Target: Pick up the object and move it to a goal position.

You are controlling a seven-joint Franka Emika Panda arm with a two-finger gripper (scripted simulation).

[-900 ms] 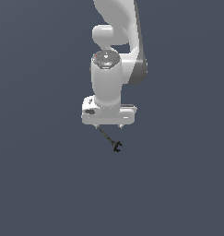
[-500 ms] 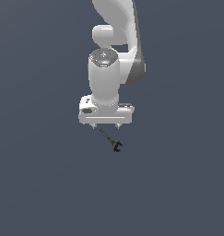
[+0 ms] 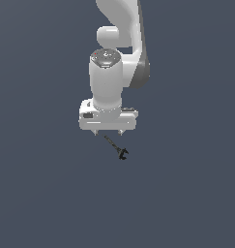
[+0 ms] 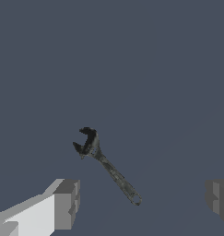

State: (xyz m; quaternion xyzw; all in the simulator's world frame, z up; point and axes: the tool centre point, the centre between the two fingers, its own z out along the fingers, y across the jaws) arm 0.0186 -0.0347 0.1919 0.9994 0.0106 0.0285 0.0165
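The object, a tiny dark grey-black wrench (image 3: 117, 147) with a thin straight handle and a forked jaw, lies flat on the dark grey floor. Its handle end runs under the gripper and its jaw end points toward the camera and the exterior view's right. In the wrist view the wrench (image 4: 106, 167) lies between the two fingers, nearer one of them. My white gripper (image 3: 108, 132) hangs just above the handle end, pointing down. It is open wide and empty, with both grey fingertips (image 4: 66, 204) apart from the wrench.
The plain dark grey floor (image 3: 186, 193) spreads all around. The white arm (image 3: 121, 29) rises behind the gripper to the frame's top edge. Nothing else shows.
The gripper and wrist have shifted slightly toward the exterior view's left. The wrench has not moved.
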